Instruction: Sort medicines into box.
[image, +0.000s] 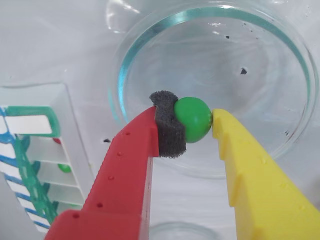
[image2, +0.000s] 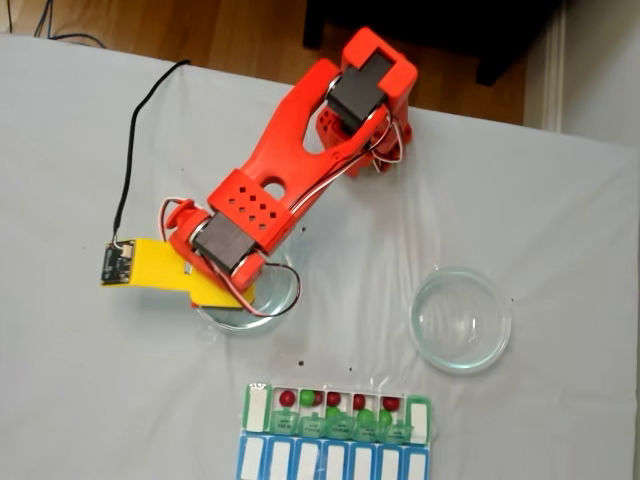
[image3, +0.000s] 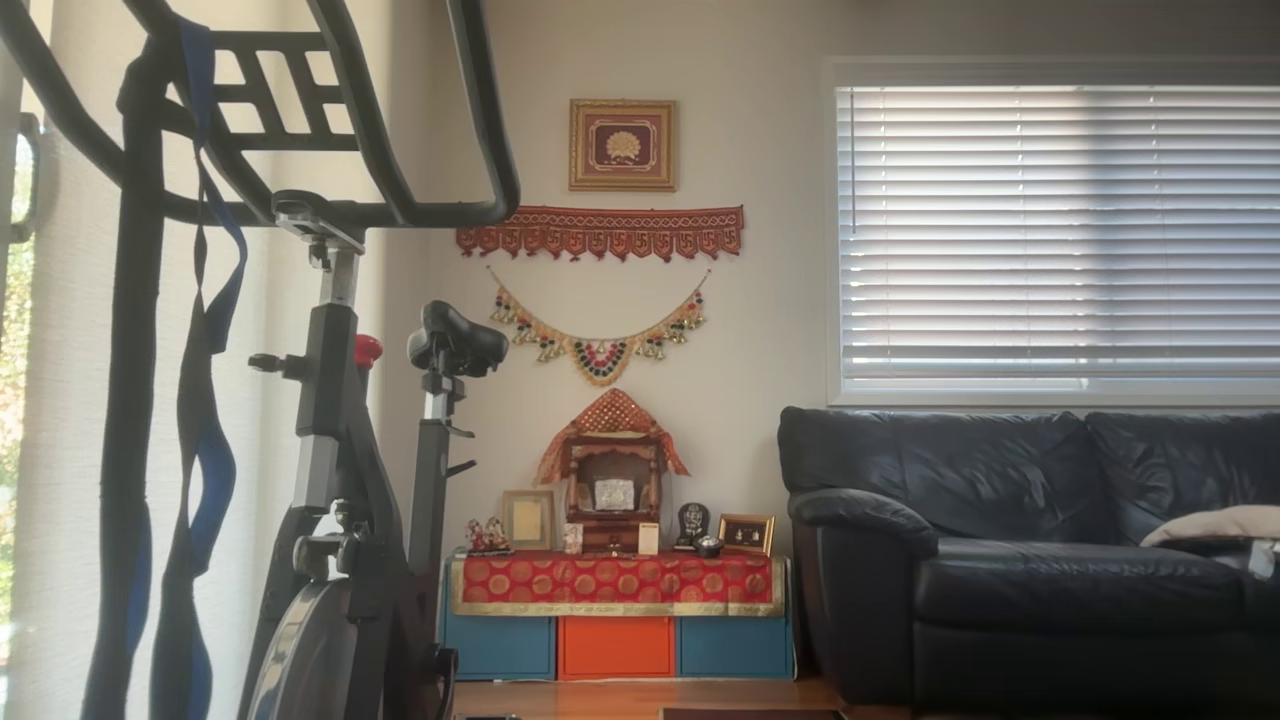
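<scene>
In the wrist view my gripper is shut on a bright green ball, pinched between a dark foam pad on the red finger and the yellow finger, over a clear glass dish. The box lies at the left edge with green lids raised; a green ball and a dark red ball sit in its compartments. In the fixed view the orange arm reaches over the left dish. The box near the bottom holds red and green balls.
A second glass dish stands at the right on the white tablecloth. A blue-framed white-lidded row lies just below the box. Tiny black specks dot the dish. A black cable runs left of the arm.
</scene>
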